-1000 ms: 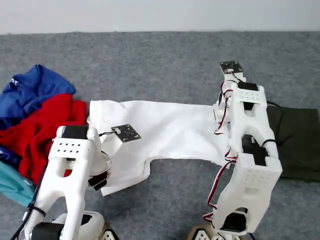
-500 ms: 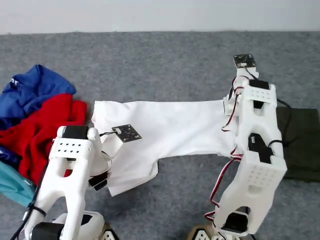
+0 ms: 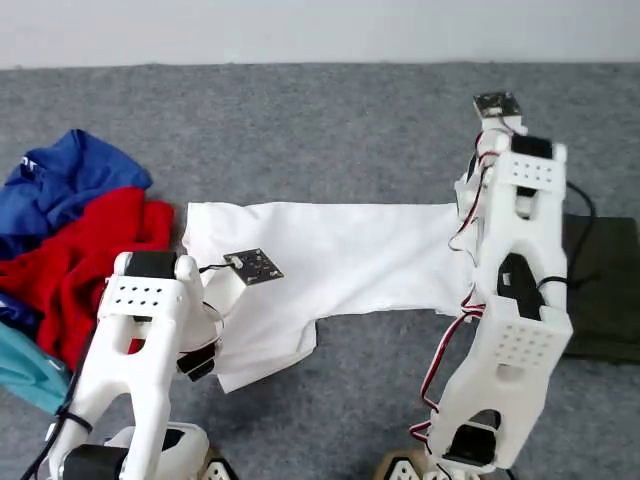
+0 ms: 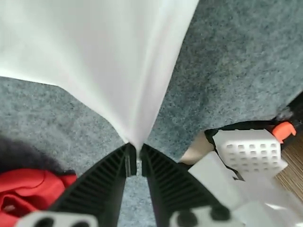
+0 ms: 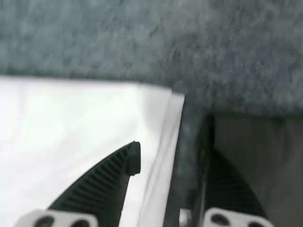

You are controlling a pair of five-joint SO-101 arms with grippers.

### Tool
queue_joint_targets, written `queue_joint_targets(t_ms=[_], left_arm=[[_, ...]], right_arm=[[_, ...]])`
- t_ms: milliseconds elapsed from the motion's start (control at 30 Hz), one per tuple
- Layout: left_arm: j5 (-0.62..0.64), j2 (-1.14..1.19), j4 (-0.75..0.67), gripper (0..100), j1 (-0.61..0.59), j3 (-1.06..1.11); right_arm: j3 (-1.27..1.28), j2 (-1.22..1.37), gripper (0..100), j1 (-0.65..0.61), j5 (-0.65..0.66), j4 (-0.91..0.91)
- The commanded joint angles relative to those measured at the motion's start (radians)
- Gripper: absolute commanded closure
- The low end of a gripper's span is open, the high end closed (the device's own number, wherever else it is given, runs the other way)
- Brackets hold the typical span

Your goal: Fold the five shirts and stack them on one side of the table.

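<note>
A white shirt [image 3: 340,260] lies spread flat across the middle of the grey carpet. My left gripper [image 4: 134,158] is shut on a pinched fold of it [image 4: 113,71], at the shirt's near left corner [image 3: 250,360] in the high view. At the shirt's right edge my right gripper [image 5: 165,156] stands open, with the white hem [image 5: 158,179] lying between its fingers. A dark folded shirt [image 3: 600,290] lies flat just right of the right arm [image 3: 510,260]. Blue [image 3: 60,180], red [image 3: 80,260] and teal [image 3: 20,370] shirts are piled at the left.
Bare grey carpet [image 3: 300,130] stretches behind the white shirt up to a pale wall. The left arm's base [image 4: 246,151] stands near the front edge. The dark shirt's edge [image 5: 255,146] lies close beside my right gripper.
The right arm has moved right and farther back, drawing the white shirt's right edge out and stretching it flat. The shirt's near left flap slid right. The left arm has kept still.
</note>
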Motion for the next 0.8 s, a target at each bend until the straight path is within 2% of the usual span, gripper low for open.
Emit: queue_joint_targets(t_ms=[0, 100, 267, 533, 767], left_arm=[[-0.011, -0.025, -0.009, 99, -0.002, -0.001], [-0.011, -0.025, -0.009, 99, -0.002, -0.001], [-0.011, -0.025, -0.009, 99, -0.002, -0.001], [-0.011, -0.025, -0.009, 99, -0.002, -0.001], [-0.011, -0.025, -0.009, 99, -0.002, -0.001]], right_arm=[[-0.089, -0.071, 78.7, -0.010, 0.017, 0.206], [-0.072, -0.062, 83.0, -0.010, 0.014, 0.255], [-0.043, -0.005, 97.2, -0.004, 0.009, 0.232], [-0.044, 0.111, 87.6, 0.015, -0.034, 0.176], [-0.041, 0.125, 86.9, 0.010, -0.032, 0.166]])
